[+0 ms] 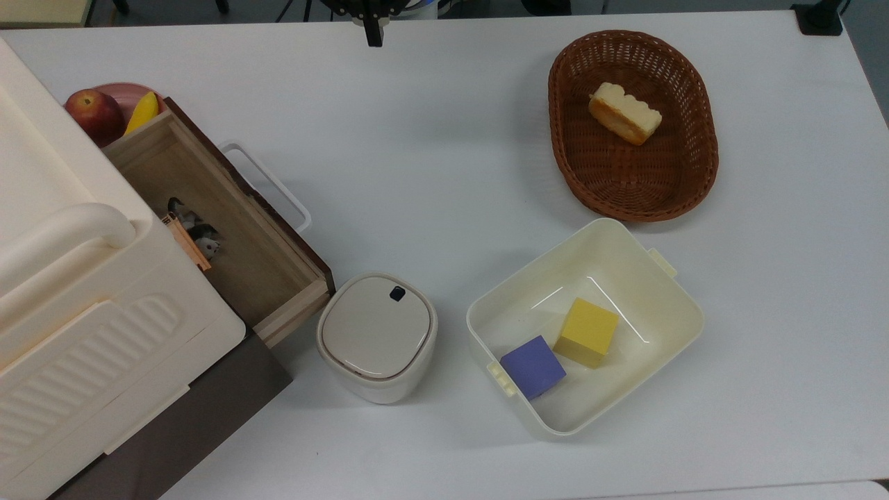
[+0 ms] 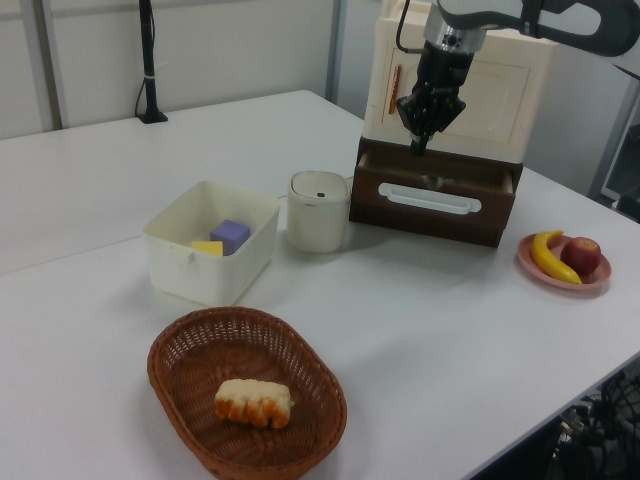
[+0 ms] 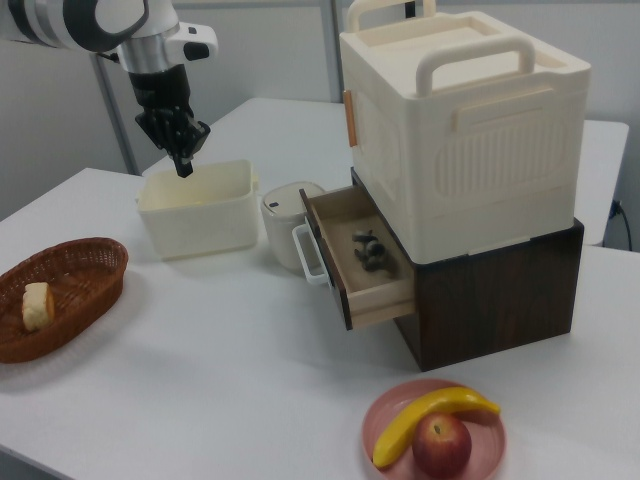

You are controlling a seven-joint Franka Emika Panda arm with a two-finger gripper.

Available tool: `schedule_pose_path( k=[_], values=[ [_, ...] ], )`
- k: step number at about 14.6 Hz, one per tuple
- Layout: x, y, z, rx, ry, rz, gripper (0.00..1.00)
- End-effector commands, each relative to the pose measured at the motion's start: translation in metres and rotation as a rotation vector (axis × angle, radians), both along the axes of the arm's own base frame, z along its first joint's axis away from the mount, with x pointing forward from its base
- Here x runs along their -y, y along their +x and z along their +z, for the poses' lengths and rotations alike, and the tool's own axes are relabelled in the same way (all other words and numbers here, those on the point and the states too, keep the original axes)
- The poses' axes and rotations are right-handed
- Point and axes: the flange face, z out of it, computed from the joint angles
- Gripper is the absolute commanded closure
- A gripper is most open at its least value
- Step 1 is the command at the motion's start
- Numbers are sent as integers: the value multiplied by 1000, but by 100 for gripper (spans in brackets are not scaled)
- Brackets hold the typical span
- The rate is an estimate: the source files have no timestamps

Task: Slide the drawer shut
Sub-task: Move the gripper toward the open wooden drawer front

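Hand (image 2: 419,145) pointing down, fingers together

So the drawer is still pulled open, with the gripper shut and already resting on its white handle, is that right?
Not quite. The drawer is open and the gripper is shut, but it is not on the white handle. The right view shows it hanging in the air above the cream bin, well clear of the handle.

Drawer (image 1: 229,229) — back end hidden under cream box (image 1: 76,292); contents indistinct.

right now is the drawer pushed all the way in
No, the drawer sticks out of the dark brown cabinet in the right view, its wooden inside open to view and small dark items lying in it.
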Motion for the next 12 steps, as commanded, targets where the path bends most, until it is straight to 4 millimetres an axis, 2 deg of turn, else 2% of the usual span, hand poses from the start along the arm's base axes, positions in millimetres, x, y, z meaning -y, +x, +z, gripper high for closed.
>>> schedule_pose_path(
  k=[1, 7, 12],
  values=[
    [-3, -6, -1, 8, 19, 62, 100],
    [-3, -8, -5, 5, 2, 194, 100],
    [-2, -8, -5, 5, 0, 197, 100]
  ],
)
